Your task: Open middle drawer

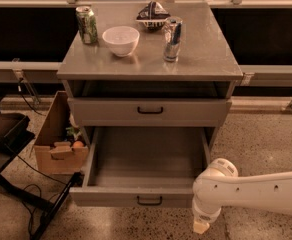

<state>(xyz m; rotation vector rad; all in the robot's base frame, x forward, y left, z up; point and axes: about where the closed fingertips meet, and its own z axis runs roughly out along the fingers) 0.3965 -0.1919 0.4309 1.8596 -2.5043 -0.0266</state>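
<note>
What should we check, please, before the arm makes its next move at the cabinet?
1. Middle drawer pulled out: ok.
2. Gripper off the drawer's handle, low by its right front corner: ok.
3. Arm clear of the drawer front: cannot tell.
4. Top drawer shut: ok.
5. Green can, silver can and bowl upright on the cabinet top: ok.

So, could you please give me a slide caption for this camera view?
Middle drawer pulled out, with the gripper low beside its front right corner, clear of the handle.
</note>
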